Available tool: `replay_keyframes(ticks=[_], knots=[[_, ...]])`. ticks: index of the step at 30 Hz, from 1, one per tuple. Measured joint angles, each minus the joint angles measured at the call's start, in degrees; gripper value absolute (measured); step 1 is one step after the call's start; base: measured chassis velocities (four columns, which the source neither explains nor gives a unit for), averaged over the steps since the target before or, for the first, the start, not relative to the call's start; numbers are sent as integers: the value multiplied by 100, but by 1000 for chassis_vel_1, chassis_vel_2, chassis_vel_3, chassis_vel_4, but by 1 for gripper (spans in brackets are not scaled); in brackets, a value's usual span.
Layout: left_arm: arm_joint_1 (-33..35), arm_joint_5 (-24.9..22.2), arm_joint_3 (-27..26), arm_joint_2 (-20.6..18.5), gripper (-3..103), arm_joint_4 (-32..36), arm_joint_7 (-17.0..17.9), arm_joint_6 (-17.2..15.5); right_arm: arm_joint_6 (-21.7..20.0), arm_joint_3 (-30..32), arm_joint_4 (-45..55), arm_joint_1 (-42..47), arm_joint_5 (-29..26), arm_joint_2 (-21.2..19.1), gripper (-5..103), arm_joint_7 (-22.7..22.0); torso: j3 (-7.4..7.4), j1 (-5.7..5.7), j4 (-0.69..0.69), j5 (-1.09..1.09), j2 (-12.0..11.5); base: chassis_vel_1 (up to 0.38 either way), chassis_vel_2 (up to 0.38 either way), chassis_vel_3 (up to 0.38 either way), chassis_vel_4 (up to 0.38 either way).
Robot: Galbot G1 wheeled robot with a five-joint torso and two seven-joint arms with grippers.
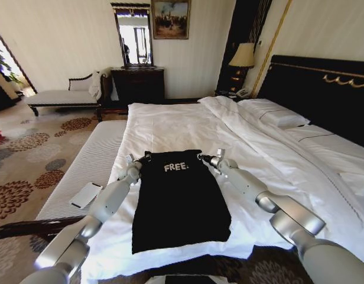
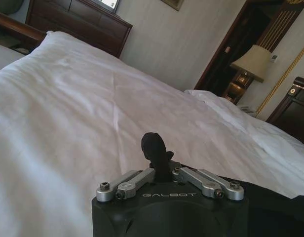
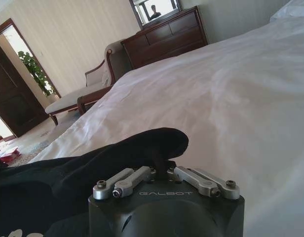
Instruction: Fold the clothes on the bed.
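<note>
- At about 9 o'clock of the shirt's top edge, our left gripper [image 1: 135, 164] sits at the far-left shoulder; in the left wrist view its jaws are clenched on a small black tuft of the T-shirt [image 2: 154, 148].
- At the middle, the black T-shirt [image 1: 179, 201] has its collar end held up off the white duvet [image 1: 170, 127] near the foot of the bed [image 1: 324, 89]. Its long axis runs 12 to 6 o'clock, collar end and "FREE" lettering [image 1: 176, 167] toward 12, hem toward 6 nearest us.
- We judge the sleeves already turned in, since the shirt reads as a narrow rectangle; the lengthwise fold, top over hem, looks not yet done, so we put the task around half way.
- At about 3 o'clock of the top edge, our right gripper [image 1: 209, 158] holds the other shoulder corner; the right wrist view shows its jaws clenched on a raised fold of the black cloth [image 3: 157, 143].
</note>
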State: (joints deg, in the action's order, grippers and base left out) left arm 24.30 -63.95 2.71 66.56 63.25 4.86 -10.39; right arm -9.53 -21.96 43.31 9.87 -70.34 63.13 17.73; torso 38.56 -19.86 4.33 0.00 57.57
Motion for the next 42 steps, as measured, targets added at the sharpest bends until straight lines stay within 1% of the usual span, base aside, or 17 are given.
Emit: replay_keyframes(ticks=[3, 4, 5, 7, 9, 10, 13, 15, 20, 28, 31, 35, 38, 41, 42], knots=[[-243, 0, 45, 74, 3, -135, 12, 12, 86, -51, -20, -147, 102, 27, 3, -38, 0, 0, -2, 0, 0, 0, 0, 0, 0], [-451, -12, 96, 130, 3, -254, 9, 30, 138, -107, -140, -269, 133, 119, 3, -55, 0, 0, 0, 0, 0, 0, 0, 0, 0], [-451, -12, 96, 130, 3, -254, 9, 30, 138, -107, -140, -269, 133, 119, 3, -55, 0, 0, 0, 0, 0, 0, 0, 0, 0], [-655, -20, 169, 172, 3, -419, -17, 50, 216, -178, -322, -412, 178, 251, 3, -58, 0, -1, -1, 0, 0, 0, 0, 0, 0], [-909, -24, 288, 227, 3, -688, -79, 89, 275, -260, -523, -564, 212, 405, 3, -58, 0, -1, -3, 0, 0, 0, 0, 0, 0], [-909, -24, 288, 227, 3, -688, -79, 89, 275, -260, -523, -564, 212, 405, 3, -58, 0, -1, -3, 0, 0, 0, 0, 0, 0], [-1268, -34, 479, 346, 3, -1134, -192, 147, 308, -322, -823, -731, 279, 606, 3, -54, 0, -1, -3, -1, 0, 0, 0, 0, 0], [-1331, -38, 509, 373, 3, -1206, -213, 154, 313, -323, -865, -749, 293, 633, 3, -52, 1, -1, -3, 0, 0, 0, 0, 0, 0], [-1775, -58, 659, 631, 3, -1734, -346, 201, 456, -191, -1108, -833, 441, 792, 3, -72, 0, -1, 0, 1, 0, 0, 0, 0, 0], [-2082, -29, 763, 780, 3, -2178, -483, 288, 618, -15, -1263, -930, 627, 825, 3, -115, 0, -1, -2, 0, 0, 0, 0, 0, 0], [-2229, -28, 862, 815, 3, -2326, -543, 343, 658, 13, -1417, -1041, 719, 917, 3, -117, 0, -1, 0, 0, 0, 0, 0, 0, 0], [-2278, -34, 876, 817, 3, -2354, -559, 377, 717, 18, -1521, -1116, 782, 1022, 3, -122, 0, -1, -1, -1, 0, 0, 0, 0, 0], [-2273, -36, 858, 742, 3, -2246, -549, 378, 755, 28, -1485, -1118, 821, 1052, 3, -166, 0, -1, -2, 0, 0, 0, 0, 0, 0], [-2137, -39, 868, 536, 3, -1890, -491, 370, 772, 73, -1289, -1044, 827, 974, 3, -222, -1, -1, -4, 0, 1, 0, 0, 0, 0], [-1992, -25, 891, 394, 3, -1623, -448, 364, 790, 111, -1128, -939, 848, 876, 3, -236, -1, 0, -4, -1, 1, 0, 0, 0, 0]])
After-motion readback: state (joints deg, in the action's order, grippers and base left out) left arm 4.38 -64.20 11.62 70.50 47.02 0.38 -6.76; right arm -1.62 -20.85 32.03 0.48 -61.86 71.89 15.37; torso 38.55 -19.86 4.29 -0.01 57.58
